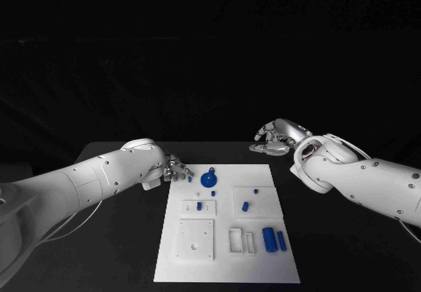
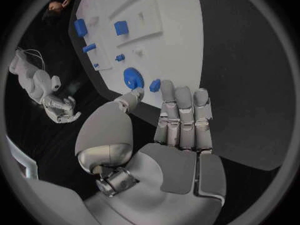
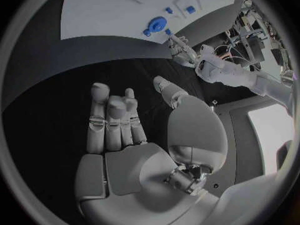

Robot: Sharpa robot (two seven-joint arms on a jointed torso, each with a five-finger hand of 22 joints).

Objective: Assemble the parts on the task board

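The task board point(image 1: 226, 267) lies at the frame's bottom centre on the surface, blue parts point(image 1: 270, 238) scattered over it. The left hand point(image 1: 176, 168), fingers apart, hovers near a small part point(image 1: 190, 179), probably to pick it. The right hand point(image 1: 274, 139) waits empty, upper right.

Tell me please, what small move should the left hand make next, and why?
Probably close the fingers on the small blue part at the board's far left edge. The left hand hovers right at it, fingers apart and holding nothing, and the left wrist view shows that part just past the fingertips. The right hand is off the board, also holding nothing.
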